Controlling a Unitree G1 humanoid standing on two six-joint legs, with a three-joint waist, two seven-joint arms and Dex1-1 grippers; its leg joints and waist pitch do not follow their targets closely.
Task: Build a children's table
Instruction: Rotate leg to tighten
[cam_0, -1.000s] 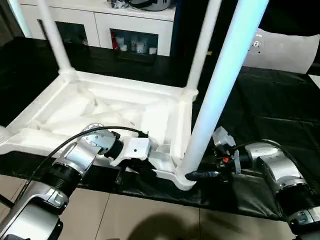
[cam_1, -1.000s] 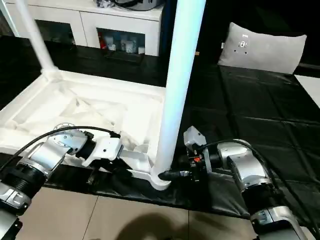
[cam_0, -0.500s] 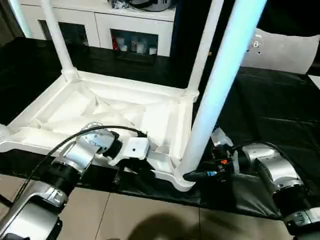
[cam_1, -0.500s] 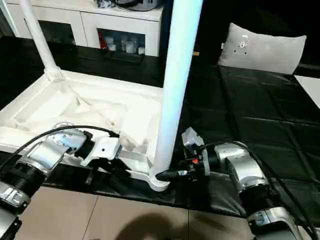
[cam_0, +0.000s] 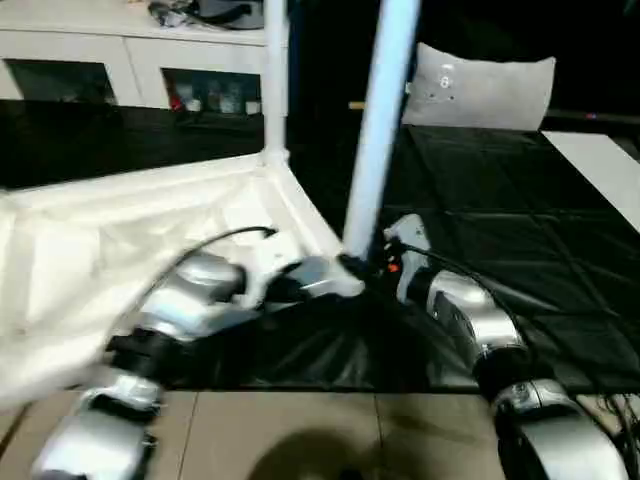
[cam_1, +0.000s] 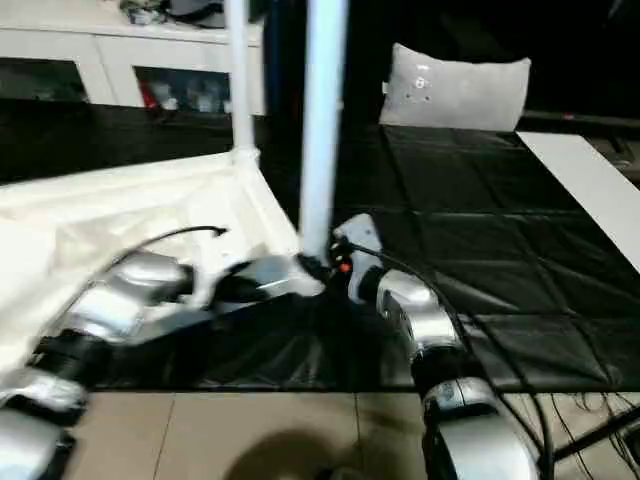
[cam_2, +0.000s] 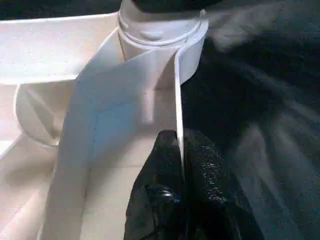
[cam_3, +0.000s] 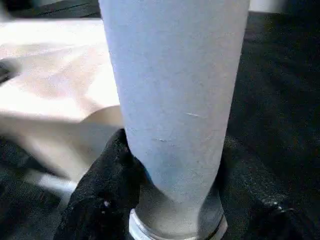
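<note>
While the left gripper (cam_2: 181, 165) pinches the ribbed tabletop (cam_0: 120, 240) wall, the right gripper (cam_3: 172, 200) clamps the smooth round leg (cam_3: 175, 90) at one o'clock.

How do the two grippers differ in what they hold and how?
The left gripper pinches the tabletop's thin side wall, fingers nearly together; the right gripper straddles the near leg just above its socket, fingers closed on the leg. Both work at the same near corner.
</note>
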